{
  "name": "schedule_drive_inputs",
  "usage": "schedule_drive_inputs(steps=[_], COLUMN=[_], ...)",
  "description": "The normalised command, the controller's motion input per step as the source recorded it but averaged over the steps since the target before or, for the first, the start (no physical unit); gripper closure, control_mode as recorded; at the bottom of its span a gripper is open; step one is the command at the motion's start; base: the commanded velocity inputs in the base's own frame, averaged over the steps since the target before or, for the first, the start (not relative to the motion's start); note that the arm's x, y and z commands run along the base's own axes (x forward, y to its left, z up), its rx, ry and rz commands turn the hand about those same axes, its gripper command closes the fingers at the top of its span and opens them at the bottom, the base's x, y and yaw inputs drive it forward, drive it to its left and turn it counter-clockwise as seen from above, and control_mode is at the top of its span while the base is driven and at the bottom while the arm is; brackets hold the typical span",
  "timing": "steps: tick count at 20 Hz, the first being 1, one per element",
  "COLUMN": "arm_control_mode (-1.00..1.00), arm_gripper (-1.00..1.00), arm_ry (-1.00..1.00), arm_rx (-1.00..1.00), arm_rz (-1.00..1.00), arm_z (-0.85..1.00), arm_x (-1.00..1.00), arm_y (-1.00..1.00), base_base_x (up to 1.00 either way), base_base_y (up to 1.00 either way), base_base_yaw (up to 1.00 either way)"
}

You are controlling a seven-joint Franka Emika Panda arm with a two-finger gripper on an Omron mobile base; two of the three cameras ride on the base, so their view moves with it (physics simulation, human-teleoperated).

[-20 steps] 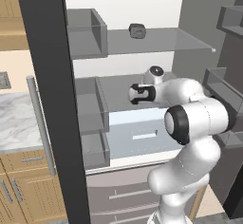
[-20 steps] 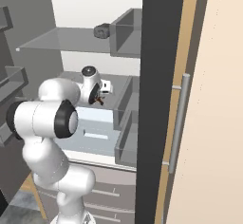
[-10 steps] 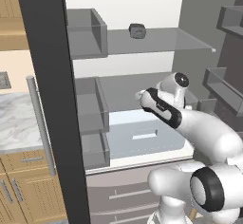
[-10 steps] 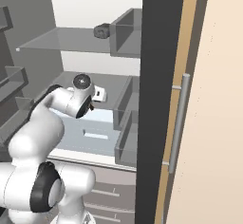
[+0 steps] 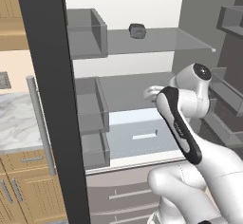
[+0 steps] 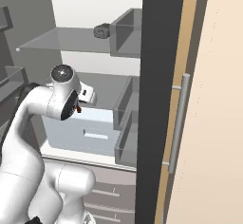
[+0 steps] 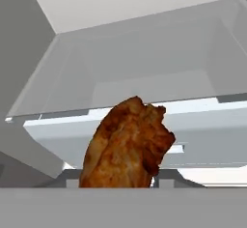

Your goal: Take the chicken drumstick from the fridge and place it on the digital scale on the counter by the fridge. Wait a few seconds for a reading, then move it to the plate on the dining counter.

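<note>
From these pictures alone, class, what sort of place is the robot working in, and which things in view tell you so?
Most likely a home kitchen. The arm reaches into an open fridge with grey shelf bins and a white drawer; a marble counter over wooden cabinets stands beside it, and the gripper holds a chicken drumstick.

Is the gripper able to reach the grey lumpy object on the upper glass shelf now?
Probably not: the gripper is shut on the chicken drumstick and sits below the glass shelf that carries the grey lumpy object.

A small grey lumpy object (image 5: 137, 31) sits on the glass shelf (image 5: 156, 42). To the left, a marble counter (image 5: 16, 126) tops wooden cabinets (image 5: 29, 190) with silver handles.
</note>
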Motion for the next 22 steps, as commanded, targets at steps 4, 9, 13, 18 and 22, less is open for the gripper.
schedule_drive_inputs(steps=[4,9,13,18,22], arm_control_mode=[-1.0,-1.0,-1.0,-1.0,1.0], arm_gripper=[1.0,1.0,1.0,1.0,1.0], arm_ry=[0.17,0.18,0.17,0.04,0.0], arm_rx=[-0.02,-0.09,-0.17,-0.07,0.0], arm_rz=[-0.04,-0.03,0.0,-0.02,-0.03], arm_z=[0.44,0.32,0.2,0.01,0.0], arm_x=[-1.0,-0.94,-0.46,-0.11,-0.23], arm_y=[0.0,0.0,0.0,0.01,0.0], base_base_x=[0.0,0.0,0.0,0.0,-0.41], base_base_y=[0.0,0.0,0.0,0.0,0.0], base_base_yaw=[0.0,0.0,0.0,0.0,-0.03])
